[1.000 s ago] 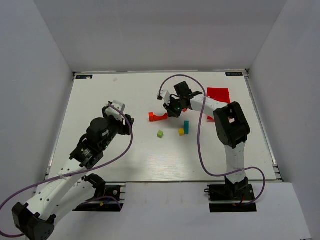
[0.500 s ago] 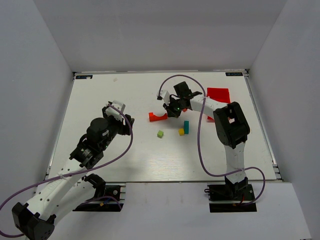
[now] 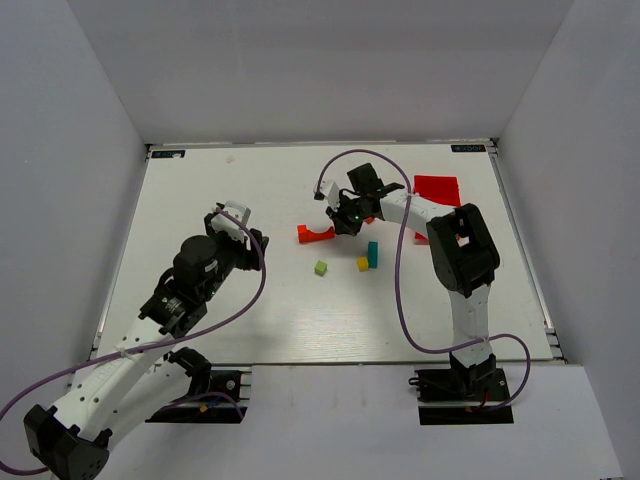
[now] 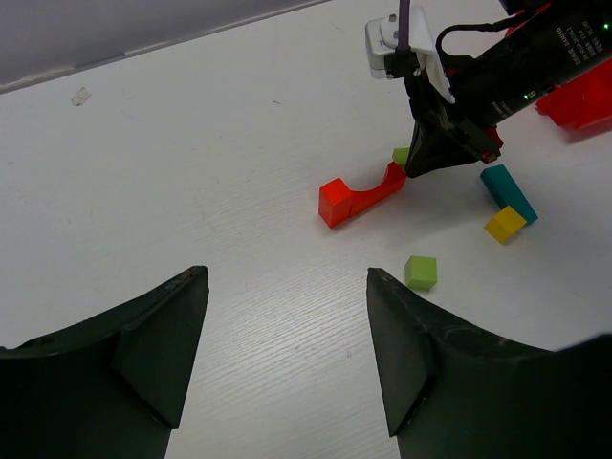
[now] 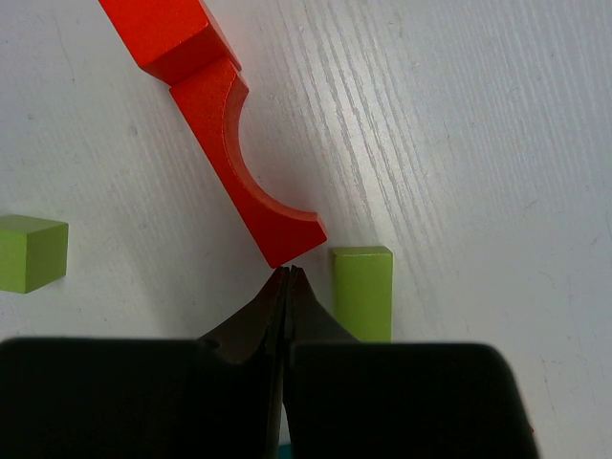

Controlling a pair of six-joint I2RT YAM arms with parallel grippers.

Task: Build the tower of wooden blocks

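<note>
The red arch (image 3: 317,234) lies flat at mid-table; it also shows in the left wrist view (image 4: 361,194) and the right wrist view (image 5: 229,143). My right gripper (image 5: 288,273) is shut and empty, its tip at the arch's right end, with a lime-green block (image 5: 362,292) just beside it. In the top view the right gripper (image 3: 340,226) is low over the table. A lime-green cube (image 3: 321,268), a yellow cube (image 3: 363,264) and a teal bar (image 3: 372,253) lie in front. My left gripper (image 4: 287,354) is open and empty, well left of the blocks. I cannot make out an orange piece.
A red plastic bin (image 3: 437,190) stands at the back right behind the right arm. The right arm's purple cable (image 3: 345,160) loops over the far middle. White walls close in the table on three sides.
</note>
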